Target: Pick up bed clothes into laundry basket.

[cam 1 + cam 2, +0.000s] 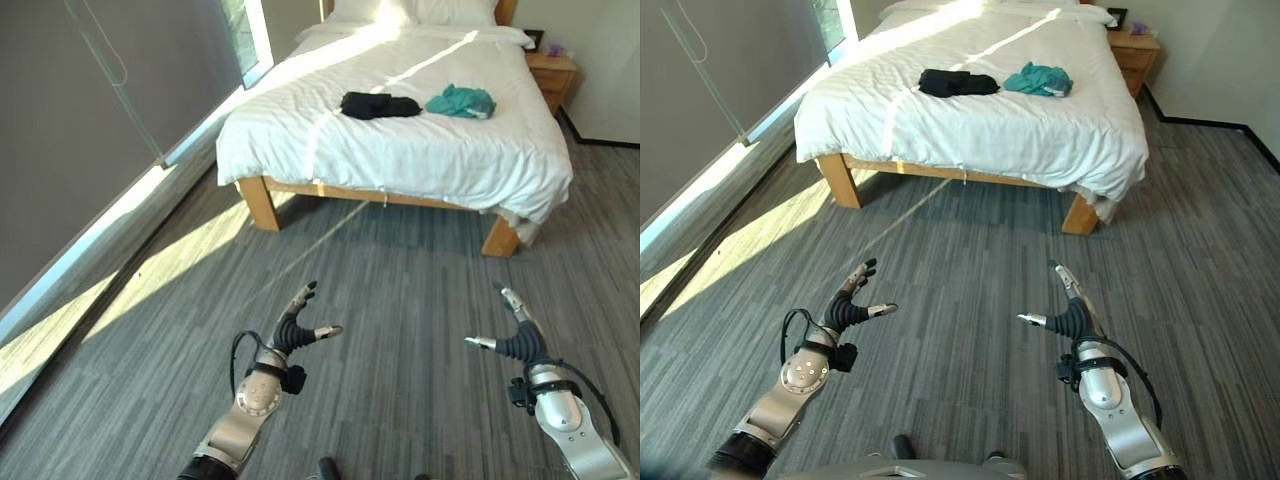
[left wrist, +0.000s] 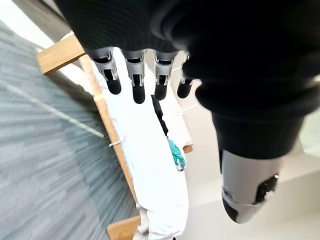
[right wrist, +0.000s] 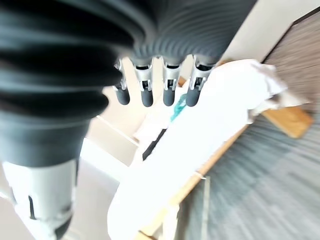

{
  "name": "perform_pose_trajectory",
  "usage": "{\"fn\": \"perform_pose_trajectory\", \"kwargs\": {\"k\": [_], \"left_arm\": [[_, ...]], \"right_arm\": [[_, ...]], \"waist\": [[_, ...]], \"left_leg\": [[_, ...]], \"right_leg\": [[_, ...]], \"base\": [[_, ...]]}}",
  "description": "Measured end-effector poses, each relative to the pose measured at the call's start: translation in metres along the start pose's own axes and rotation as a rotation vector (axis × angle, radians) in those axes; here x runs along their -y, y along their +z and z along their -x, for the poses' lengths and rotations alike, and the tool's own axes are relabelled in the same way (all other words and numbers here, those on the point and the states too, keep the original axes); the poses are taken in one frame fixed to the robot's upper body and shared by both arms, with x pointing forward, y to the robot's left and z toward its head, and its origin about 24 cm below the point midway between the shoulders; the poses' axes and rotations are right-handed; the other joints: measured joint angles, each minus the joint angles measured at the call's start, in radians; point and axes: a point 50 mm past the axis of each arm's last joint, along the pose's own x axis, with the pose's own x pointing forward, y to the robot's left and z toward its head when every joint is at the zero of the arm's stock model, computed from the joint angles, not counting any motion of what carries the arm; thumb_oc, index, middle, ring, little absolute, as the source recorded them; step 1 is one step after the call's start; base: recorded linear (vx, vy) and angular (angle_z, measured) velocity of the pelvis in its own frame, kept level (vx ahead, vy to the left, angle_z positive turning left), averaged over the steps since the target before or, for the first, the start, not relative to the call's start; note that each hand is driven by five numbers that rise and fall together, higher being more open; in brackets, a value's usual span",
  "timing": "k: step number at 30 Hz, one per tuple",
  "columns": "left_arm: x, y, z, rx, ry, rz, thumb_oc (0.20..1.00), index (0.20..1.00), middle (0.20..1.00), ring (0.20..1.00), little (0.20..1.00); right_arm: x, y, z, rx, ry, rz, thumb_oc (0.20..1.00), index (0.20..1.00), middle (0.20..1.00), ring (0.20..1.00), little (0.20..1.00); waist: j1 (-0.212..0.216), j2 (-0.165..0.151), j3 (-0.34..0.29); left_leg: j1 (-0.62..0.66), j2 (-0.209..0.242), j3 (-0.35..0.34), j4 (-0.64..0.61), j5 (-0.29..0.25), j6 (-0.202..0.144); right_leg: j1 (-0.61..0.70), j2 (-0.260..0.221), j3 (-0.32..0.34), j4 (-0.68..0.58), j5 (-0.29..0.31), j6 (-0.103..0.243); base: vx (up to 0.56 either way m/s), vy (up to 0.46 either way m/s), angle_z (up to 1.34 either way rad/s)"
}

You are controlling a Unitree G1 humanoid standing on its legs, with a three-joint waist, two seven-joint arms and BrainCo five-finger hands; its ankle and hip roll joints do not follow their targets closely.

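Note:
A black garment (image 1: 379, 104) and a teal garment (image 1: 461, 101) lie side by side on the white bed (image 1: 400, 150), well ahead of me. The same two garments appear as a dark strip (image 2: 160, 115) and a teal patch (image 2: 176, 154) in the left wrist view. My left hand (image 1: 295, 328) hovers over the floor at lower centre-left, fingers straight and spread, holding nothing. My right hand (image 1: 517, 338) hovers at lower right, also open and empty. Both hands are far short of the bed.
The bed stands on wooden legs (image 1: 259, 203) over grey carpet (image 1: 400, 300). A wooden nightstand (image 1: 553, 75) sits at the bed's far right. A grey wall with a window (image 1: 100, 120) runs along the left, with sunlight across the floor.

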Motion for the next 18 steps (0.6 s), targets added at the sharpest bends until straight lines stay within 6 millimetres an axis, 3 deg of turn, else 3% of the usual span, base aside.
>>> {"fn": "perform_pose_trajectory", "kwargs": {"k": [7,12,13,14,15,16,17,18], "left_arm": [[0.003,0.002,0.001,0.014,-0.012,-0.005,1.0,1.0,1.0,1.0,1.0],[0.003,0.001,0.001,0.002,-0.017,0.031,1.0,1.0,1.0,1.0,1.0],[0.003,0.002,-0.001,0.007,-0.019,0.03,1.0,1.0,1.0,1.0,1.0],[0.003,0.003,-0.002,0.011,-0.021,0.029,1.0,1.0,1.0,1.0,1.0],[0.003,0.002,-0.002,0.007,-0.018,0.034,1.0,1.0,1.0,1.0,1.0],[0.002,0.003,-0.01,0.004,-0.025,0.034,1.0,1.0,1.0,1.0,1.0],[0.002,0.002,-0.013,-0.004,-0.027,0.04,1.0,1.0,1.0,1.0,1.0],[0.004,0.0,-0.014,-0.015,-0.021,0.056,1.0,1.0,1.0,1.0,1.0]], "right_arm": [[-0.005,0.008,0.001,0.029,0.035,-0.021,1.0,1.0,1.0,1.0,1.0],[-0.015,0.0,0.005,-0.009,0.098,-0.022,1.0,1.0,1.0,1.0,1.0],[-0.017,-0.002,0.006,-0.02,0.112,-0.023,1.0,1.0,1.0,1.0,1.0],[-0.019,-0.001,0.008,-0.022,0.118,-0.029,1.0,1.0,1.0,1.0,1.0],[-0.022,0.0,0.006,-0.012,0.135,-0.033,1.0,1.0,1.0,1.0,1.0],[-0.028,0.001,0.006,-0.018,0.134,-0.058,1.0,1.0,1.0,1.0,1.0],[-0.028,0.001,0.005,-0.016,0.135,-0.059,1.0,1.0,1.0,1.0,1.0],[-0.029,0.002,0.004,-0.014,0.136,-0.059,1.0,1.0,1.0,1.0,1.0]], "waist": [[-0.007,-0.02,0.012],[-0.052,-0.021,0.02],[-0.053,-0.021,0.035],[-0.052,-0.034,0.044],[-0.041,-0.035,0.061],[-0.039,-0.076,0.097],[-0.03,-0.081,0.114],[-0.011,-0.088,0.126]], "left_leg": [[0.006,0.003,0.001,0.0,-0.001,-0.001],[0.017,0.011,0.024,0.001,-0.005,-0.008],[0.014,0.021,0.033,0.036,-0.014,-0.022],[0.004,0.031,0.031,0.08,-0.026,-0.036],[-0.022,0.065,0.012,0.18,-0.05,-0.069],[-0.122,0.111,-0.001,0.417,-0.054,-0.098],[-0.176,0.155,-0.022,0.548,-0.043,-0.105],[-0.212,0.172,-0.042,0.647,-0.002,-0.125]], "right_leg": [[-0.001,0.005,0.035,-0.004,-0.005,0.001],[-0.007,0.011,0.07,0.004,-0.011,0.0],[-0.005,0.012,0.089,0.011,-0.031,-0.013],[-0.002,0.012,0.106,0.006,-0.029,-0.017],[-0.008,0.038,0.12,0.034,-0.044,-0.045],[-0.017,0.037,0.147,0.081,-0.063,-0.073],[-0.032,0.03,0.167,0.11,-0.07,-0.095],[-0.037,0.036,0.187,0.133,-0.085,-0.095]], "base": [[0.03,-0.037,-0.07],[0.07,-0.16,-0.15],[0.14,-0.308,-0.19],[0.16,-0.33,-0.45],[0.17,-0.323,-0.37],[0.23,-0.223,-0.37],[0.29,-0.097,-0.35],[0.37,0.018,-0.73]]}}
